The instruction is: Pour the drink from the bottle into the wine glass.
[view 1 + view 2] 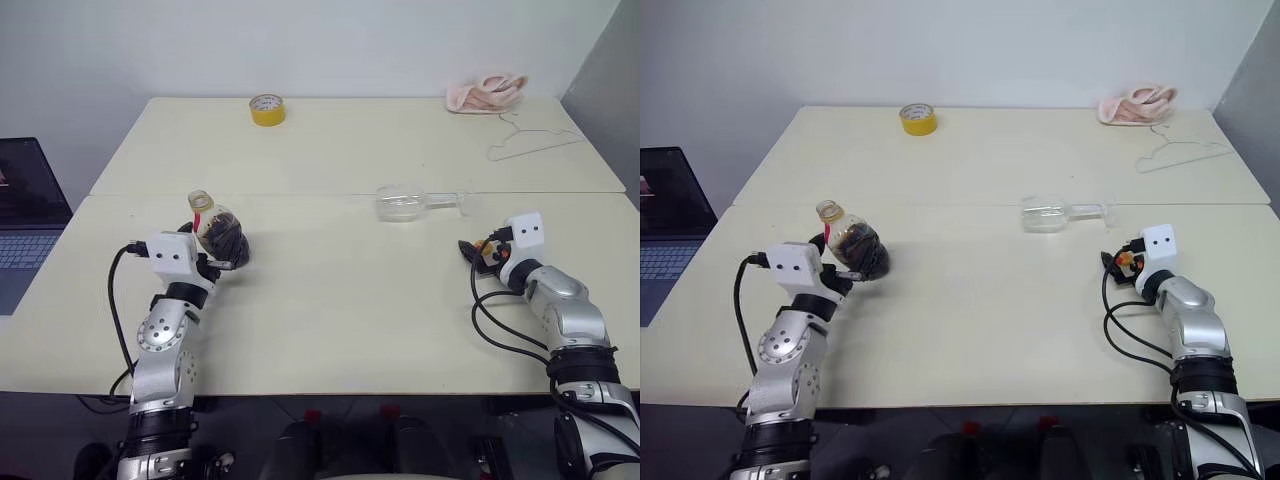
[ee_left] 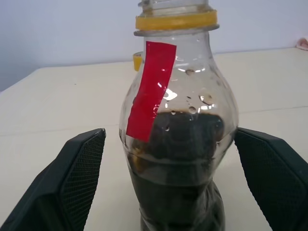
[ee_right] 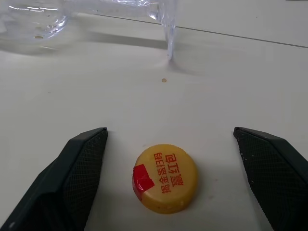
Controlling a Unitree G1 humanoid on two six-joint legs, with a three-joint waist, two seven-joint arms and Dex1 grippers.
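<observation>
Left wrist view: bottle [image 2: 178,125] uncapped, drink [image 2: 180,178] inside, between wide-open left gripper [image 2: 180,187], no contact
Right gripper [image 3: 168,180]: spread wide around loose cap [image 3: 165,178]
Wine glass [image 1: 408,203]: lying sideways, 11 o'clock of right gripper

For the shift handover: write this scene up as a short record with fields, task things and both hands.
bottle: upright on the near table, cap off, between the open fingers of the left hand, no grip visible
drink: dark, fills the lower part of the bottle
wine glass: empty, lying on its side, foot toward the right hand
cap: yellow, flat on the table between the right hand's fingers
right hand: open, holds nothing
also there: tape roll, pink cloth, wire hanger, laptop
</observation>
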